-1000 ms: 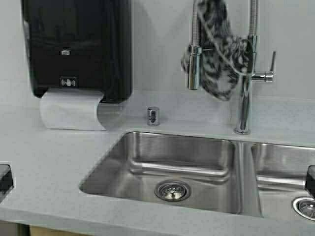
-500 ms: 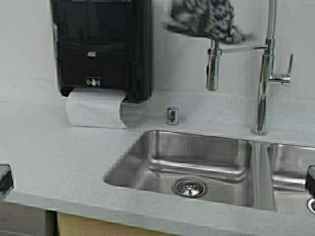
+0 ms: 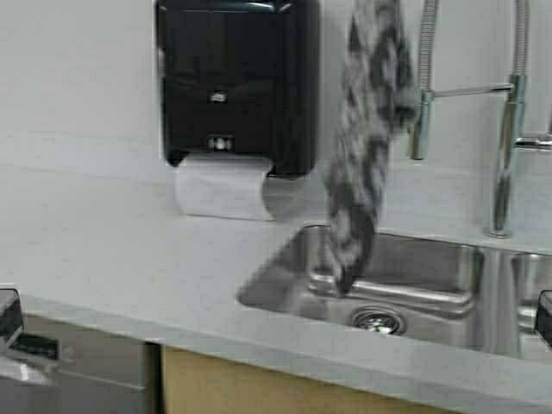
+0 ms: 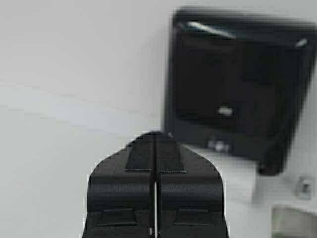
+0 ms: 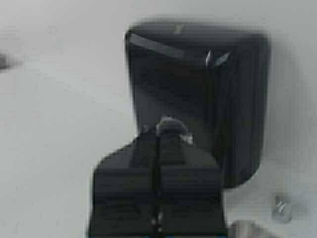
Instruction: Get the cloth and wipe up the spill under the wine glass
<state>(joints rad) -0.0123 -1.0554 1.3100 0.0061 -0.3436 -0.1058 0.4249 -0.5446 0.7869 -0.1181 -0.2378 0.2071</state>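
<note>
The cloth (image 3: 362, 155), dark grey with a white pattern, hangs in a long strip from above the top of the high view. Its lower end dangles over the left sink basin (image 3: 414, 259). My right gripper (image 5: 159, 133) shows only in its wrist view, shut, with a small grey bit of the cloth (image 5: 171, 126) pinched at the fingertips. My left gripper (image 4: 155, 136) is shut and empty, pointing at the wall beside the towel dispenser (image 4: 233, 99). The wine glass and the spill are out of view.
A black paper towel dispenser (image 3: 237, 78) hangs on the wall with white paper towel (image 3: 222, 185) sticking out. A tall chrome faucet (image 3: 504, 155) stands behind the sink. The pale countertop (image 3: 112, 250) runs left, above a grey cabinet front (image 3: 86, 379).
The robot has driven left, so the whole scene has shifted right in the high view. The cloth has come off the faucet and now hangs down over the sink.
</note>
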